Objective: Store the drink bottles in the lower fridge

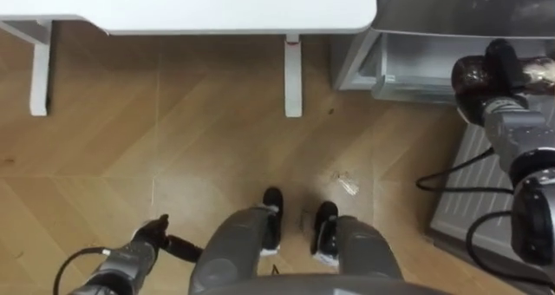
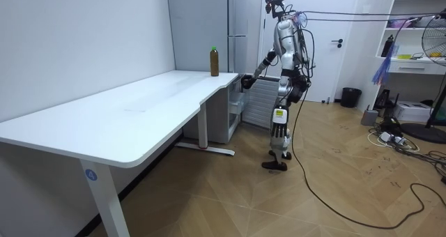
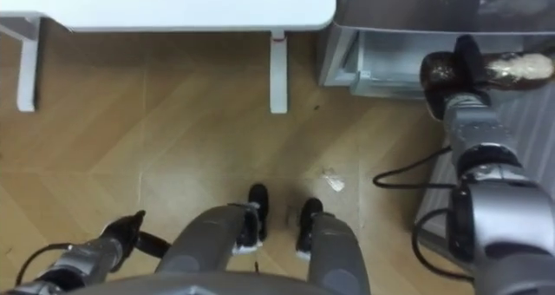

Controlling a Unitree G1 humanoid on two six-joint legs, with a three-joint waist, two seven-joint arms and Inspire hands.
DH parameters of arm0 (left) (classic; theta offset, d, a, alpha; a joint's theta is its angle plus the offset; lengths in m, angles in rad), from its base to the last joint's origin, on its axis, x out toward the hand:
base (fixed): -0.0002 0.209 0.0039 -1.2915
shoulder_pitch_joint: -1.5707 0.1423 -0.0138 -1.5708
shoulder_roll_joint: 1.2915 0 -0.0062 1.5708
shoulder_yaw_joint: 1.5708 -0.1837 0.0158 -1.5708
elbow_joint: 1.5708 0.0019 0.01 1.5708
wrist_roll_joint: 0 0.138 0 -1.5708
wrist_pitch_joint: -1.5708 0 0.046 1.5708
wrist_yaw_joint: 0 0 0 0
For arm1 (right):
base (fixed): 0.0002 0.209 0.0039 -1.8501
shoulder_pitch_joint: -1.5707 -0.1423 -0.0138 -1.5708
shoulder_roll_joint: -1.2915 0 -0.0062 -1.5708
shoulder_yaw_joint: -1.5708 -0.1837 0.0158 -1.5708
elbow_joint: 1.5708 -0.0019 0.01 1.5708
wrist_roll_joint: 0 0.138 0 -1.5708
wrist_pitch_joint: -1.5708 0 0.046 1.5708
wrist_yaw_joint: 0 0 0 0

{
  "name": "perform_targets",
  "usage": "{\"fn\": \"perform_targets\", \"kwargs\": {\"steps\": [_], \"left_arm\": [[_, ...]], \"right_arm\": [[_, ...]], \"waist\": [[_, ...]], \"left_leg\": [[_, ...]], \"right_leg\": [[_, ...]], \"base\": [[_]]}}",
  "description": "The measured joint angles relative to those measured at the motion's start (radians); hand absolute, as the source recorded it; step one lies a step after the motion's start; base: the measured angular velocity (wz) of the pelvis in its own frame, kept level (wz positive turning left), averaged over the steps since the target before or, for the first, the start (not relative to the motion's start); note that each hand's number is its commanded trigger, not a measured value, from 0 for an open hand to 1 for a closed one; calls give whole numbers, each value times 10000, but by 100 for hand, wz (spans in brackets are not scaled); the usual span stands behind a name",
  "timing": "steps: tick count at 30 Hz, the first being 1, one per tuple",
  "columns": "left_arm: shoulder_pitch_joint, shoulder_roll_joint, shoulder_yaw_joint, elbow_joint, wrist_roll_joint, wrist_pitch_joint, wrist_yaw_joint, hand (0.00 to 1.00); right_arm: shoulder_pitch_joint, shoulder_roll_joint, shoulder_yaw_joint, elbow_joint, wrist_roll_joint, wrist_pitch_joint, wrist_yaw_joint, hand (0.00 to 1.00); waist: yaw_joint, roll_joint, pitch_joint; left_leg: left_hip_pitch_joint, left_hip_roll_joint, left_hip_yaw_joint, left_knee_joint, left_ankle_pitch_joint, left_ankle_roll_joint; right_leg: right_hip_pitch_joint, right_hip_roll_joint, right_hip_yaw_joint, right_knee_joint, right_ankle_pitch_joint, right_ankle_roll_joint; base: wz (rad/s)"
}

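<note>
Now placing step: right hand [image 1: 503,59] curled tight round dark drink bottle [image 1: 471,75], bottle lying sideways just beside open lower fridge drawer [image 1: 416,65]. Next move, as I judge it: reach bottle over drawer edge, lower it inside, then loosen fingers. Second bottle [image 2: 214,61] stands on worktop [image 2: 139,104] near fridge, not yet fetched. Left hand [image 1: 149,239] well apart from fridge, fingers relaxed, empty.
</note>
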Motion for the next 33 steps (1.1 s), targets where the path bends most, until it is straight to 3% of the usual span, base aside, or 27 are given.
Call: {"fn": "perform_targets", "kwargs": {"steps": [7,15,19,26,33], "left_arm": [[-169,91,-57,26,-44,-22,8,0],[-403,92,-546,107,-116,-28,201,0],[-390,106,-573,111,-114,-83,276,0],[-347,106,-575,101,-119,-109,284,0],[-156,95,-571,94,-123,-41,447,0]], "right_arm": [[-423,-373,-2,83,-621,88,-140,100],[-948,-539,15,72,-1164,48,-428,100],[-1226,-545,76,52,-1345,31,-653,100],[-1404,-652,106,9,-1508,-58,-671,100],[-1419,-655,104,-124,-1543,-55,-704,100]], "waist": [[14,-69,90],[14,-57,152],[108,-44,162],[541,50,148],[654,107,120]], "left_leg": [[-579,-165,12,291,69,43],[-1465,-201,-22,1171,-44,26],[-2127,-184,-48,2288,-459,-20],[-2957,-73,-209,3770,-1043,-141],[-3239,49,-265,4510,-1402,-192]], "right_leg": [[-733,-194,131,616,-143,55],[-1612,-402,43,1658,-465,-94],[-2205,-547,-18,2738,-917,-225],[-2819,-527,-51,3980,-1451,-360],[-2964,-506,-145,4527,-1724,-450]], "base": [[3],[7],[11],[4],[1]]}}
